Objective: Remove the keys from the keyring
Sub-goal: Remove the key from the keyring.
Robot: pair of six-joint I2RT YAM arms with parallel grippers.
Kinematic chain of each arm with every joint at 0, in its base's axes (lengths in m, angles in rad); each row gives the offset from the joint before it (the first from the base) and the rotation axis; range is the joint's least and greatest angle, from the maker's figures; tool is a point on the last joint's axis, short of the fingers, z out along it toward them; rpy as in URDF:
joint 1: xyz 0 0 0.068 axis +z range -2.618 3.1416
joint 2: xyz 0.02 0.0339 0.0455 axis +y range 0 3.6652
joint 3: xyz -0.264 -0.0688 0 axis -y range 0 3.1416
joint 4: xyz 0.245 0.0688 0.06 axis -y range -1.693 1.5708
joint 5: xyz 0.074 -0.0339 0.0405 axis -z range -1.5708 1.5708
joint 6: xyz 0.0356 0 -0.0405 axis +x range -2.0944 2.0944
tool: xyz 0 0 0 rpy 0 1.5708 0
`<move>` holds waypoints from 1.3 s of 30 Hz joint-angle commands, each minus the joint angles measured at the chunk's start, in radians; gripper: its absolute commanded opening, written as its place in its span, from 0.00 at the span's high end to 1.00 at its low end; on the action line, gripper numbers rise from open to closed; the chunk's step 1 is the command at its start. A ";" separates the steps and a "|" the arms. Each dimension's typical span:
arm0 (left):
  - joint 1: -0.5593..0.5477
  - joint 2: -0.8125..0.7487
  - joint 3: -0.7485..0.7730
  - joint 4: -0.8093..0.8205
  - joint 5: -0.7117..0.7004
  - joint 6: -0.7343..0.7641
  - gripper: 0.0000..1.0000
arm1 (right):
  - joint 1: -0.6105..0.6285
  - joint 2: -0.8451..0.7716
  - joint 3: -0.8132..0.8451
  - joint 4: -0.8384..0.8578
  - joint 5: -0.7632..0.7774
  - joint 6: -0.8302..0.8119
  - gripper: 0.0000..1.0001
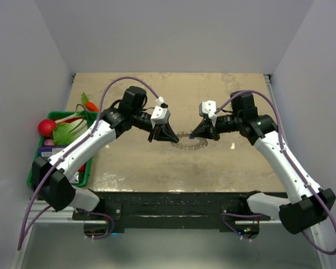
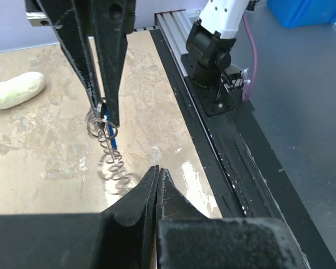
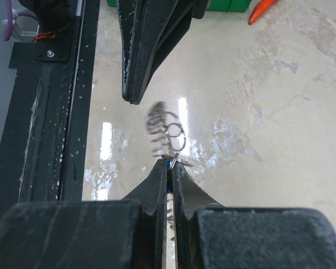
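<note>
The keyring [image 1: 191,145], a grey coil-like loop, hangs in the air between my two grippers. In the left wrist view the keyring [image 2: 116,163] hangs in the air from a small split ring [image 2: 100,126] beside the blue-headed key [image 2: 110,136]. My right gripper [image 3: 171,163] is shut on that key [image 3: 168,188], blue showing between its fingers, the split ring [image 3: 176,131] just past the tips. My left gripper [image 2: 158,170] is shut with nothing seen between its jaws. It sits a short way left of the right gripper [image 1: 195,134], at the loop's left end.
A green bin [image 1: 33,170] with a red ball [image 1: 46,127] and leafy vegetables stands at the table's left edge, a carrot on the table beside it. A pale vegetable [image 2: 14,91] lies on the table. The black mounting rail [image 1: 168,204] runs along the near edge.
</note>
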 commanded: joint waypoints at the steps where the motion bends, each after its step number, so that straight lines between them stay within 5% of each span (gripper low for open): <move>1: -0.010 -0.005 0.040 -0.060 -0.026 0.068 1.00 | 0.001 -0.014 0.040 -0.015 0.026 -0.041 1.00; 4: -0.011 0.004 0.037 -0.002 -0.052 0.010 0.98 | 0.001 -0.033 0.028 -0.009 0.054 -0.059 1.00; 12: -0.014 0.016 0.021 0.224 -0.103 -0.197 0.63 | -0.001 -0.042 0.027 -0.053 0.058 -0.107 1.00; 18: -0.053 0.061 0.028 0.278 -0.160 -0.276 0.56 | 0.002 -0.057 0.001 -0.007 0.078 -0.055 1.00; 30: -0.123 0.107 0.075 0.321 -0.233 -0.380 0.59 | 0.090 -0.100 -0.064 0.163 0.259 0.063 1.00; 39: -0.156 0.114 0.077 0.298 -0.301 -0.358 0.79 | 0.130 -0.114 -0.069 0.202 0.316 0.109 1.00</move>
